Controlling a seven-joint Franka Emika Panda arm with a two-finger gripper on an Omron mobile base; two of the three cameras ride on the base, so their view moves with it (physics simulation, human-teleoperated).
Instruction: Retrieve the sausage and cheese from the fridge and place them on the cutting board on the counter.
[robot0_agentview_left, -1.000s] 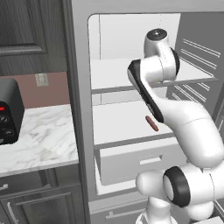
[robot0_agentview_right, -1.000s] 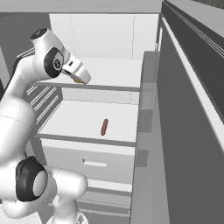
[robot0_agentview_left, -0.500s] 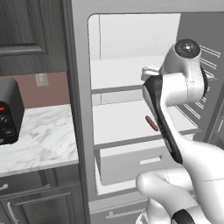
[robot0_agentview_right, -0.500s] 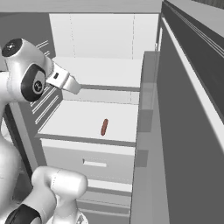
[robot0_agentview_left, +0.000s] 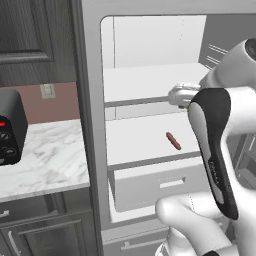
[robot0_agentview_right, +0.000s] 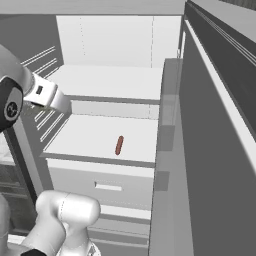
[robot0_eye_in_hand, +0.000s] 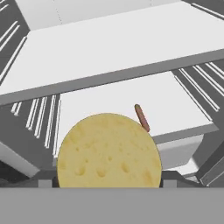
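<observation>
Left base view: sausage (robot0_agentview_left: 173, 141) lies right of centre on the lower white shelf of the fridge (robot0_agentview_left: 90, 125), long axis slanting toward lower right; my arm fills the right side.

Right base view: sausage (robot0_agentview_right: 119, 145) at centre, near-upright; my gripper (robot0_agentview_right: 50, 97) at left edge, above and left of it.

Hand view: my jaws hold the cheese (robot0_eye_in_hand: 109, 151) at bottom centre; sausage (robot0_eye_in_hand: 141, 117) beyond, upper right.
</observation>
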